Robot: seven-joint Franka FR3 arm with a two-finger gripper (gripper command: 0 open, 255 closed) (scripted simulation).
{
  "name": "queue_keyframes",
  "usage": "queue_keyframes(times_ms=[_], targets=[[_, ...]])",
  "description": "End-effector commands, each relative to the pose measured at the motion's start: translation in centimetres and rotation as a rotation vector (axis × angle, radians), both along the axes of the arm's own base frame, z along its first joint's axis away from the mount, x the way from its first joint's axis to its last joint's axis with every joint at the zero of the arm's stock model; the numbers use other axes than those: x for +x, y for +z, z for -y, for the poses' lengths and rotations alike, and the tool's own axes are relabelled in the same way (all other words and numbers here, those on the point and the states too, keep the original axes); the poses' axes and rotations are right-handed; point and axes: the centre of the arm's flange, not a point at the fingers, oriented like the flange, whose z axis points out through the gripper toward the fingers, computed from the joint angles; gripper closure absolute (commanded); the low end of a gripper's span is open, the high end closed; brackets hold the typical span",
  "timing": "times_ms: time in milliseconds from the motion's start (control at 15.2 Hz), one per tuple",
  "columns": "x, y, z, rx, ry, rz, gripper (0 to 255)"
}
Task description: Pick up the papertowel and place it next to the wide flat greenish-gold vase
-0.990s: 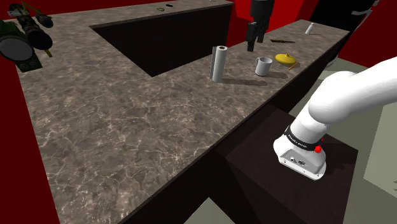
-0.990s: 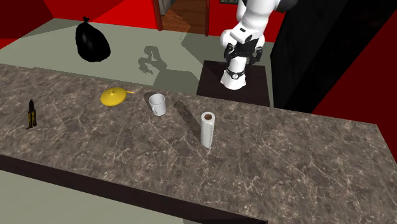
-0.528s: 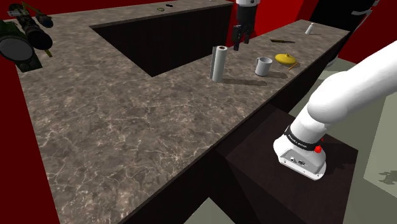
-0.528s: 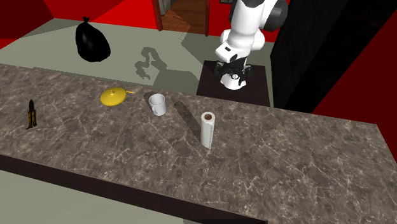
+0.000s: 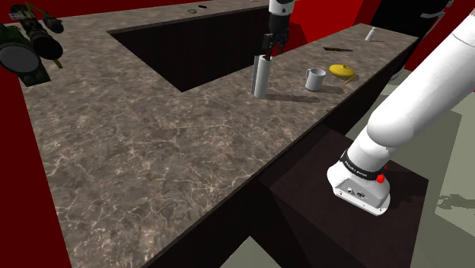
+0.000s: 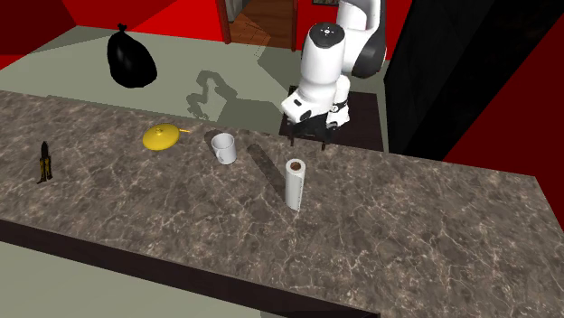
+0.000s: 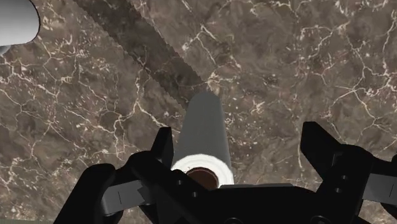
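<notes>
A white papertowel roll (image 5: 260, 76) (image 6: 295, 185) stands upright on the marble counter (image 5: 152, 152). Its brown core faces up in the wrist view, where the papertowel (image 7: 202, 140) sits between the spread fingers (image 7: 162, 149), nearer one of them and touching neither. My gripper (image 5: 269, 53) (image 6: 308, 138) (image 7: 240, 153) hangs open just above the roll's top. The flat greenish-gold vase (image 5: 342, 71) (image 6: 163, 136) lies further along the counter, past a white mug (image 5: 315, 78) (image 6: 223, 148).
A deep dark recess (image 5: 190, 42) cuts into the counter behind the roll. A dark tool (image 6: 45, 163) lies beyond the vase, and a small white object (image 5: 370, 34) near the far end. Dark gear (image 5: 27, 46) sits at the shoulder view's left. A black bag (image 6: 131, 59) lies on the floor.
The hand swept toward the shoulder view's left, from my base's side of the roll to right above it, and came lower. The roll, mug and vase stayed put.
</notes>
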Motion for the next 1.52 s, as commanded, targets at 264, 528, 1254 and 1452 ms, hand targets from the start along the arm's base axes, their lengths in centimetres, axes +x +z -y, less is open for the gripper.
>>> queue_keyframes(times_ms=[264, 528, 1254, 1452], targets=[[3.5, -2.9, 2.9, 0.014, -0.022, 0.021, 0], [3.5, -5.0, 3.0, 0.014, -0.022, 0.021, 0], [3.5, -5.9, 3.0, 0.014, -0.022, 0.021, 255], [3.5, -5.8, 3.0, 0.014, -0.022, 0.021, 255]])
